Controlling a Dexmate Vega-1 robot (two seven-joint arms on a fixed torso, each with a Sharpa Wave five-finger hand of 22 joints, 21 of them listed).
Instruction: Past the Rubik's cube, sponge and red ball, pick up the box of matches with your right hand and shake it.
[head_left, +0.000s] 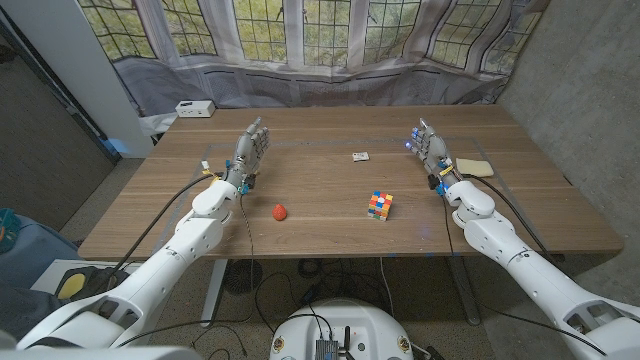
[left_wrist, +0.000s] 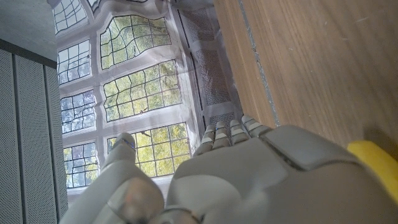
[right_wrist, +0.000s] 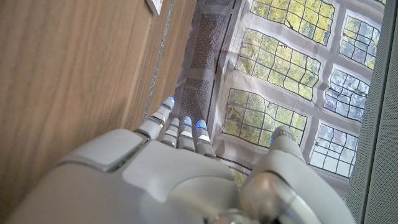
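Observation:
A small matchbox (head_left: 360, 156) lies on the wooden table (head_left: 330, 130), beyond the Rubik's cube (head_left: 379, 206). The red ball (head_left: 280, 211) sits to the cube's left. A pale yellow sponge (head_left: 476, 167) lies at the table's right side, just past my right hand (head_left: 432, 148). That hand stands on edge with fingers stretched out, holding nothing, to the right of the matchbox. My left hand (head_left: 249, 152) stands the same way on the left, empty. The right wrist view shows my right hand (right_wrist: 186, 174) over the wood, and the left wrist view my left hand (left_wrist: 236, 174).
A white box (head_left: 194, 108) sits at the table's far left corner. A grey drape (head_left: 330, 85) and leaded windows run behind the far edge. Bare wood lies between the two hands around the matchbox.

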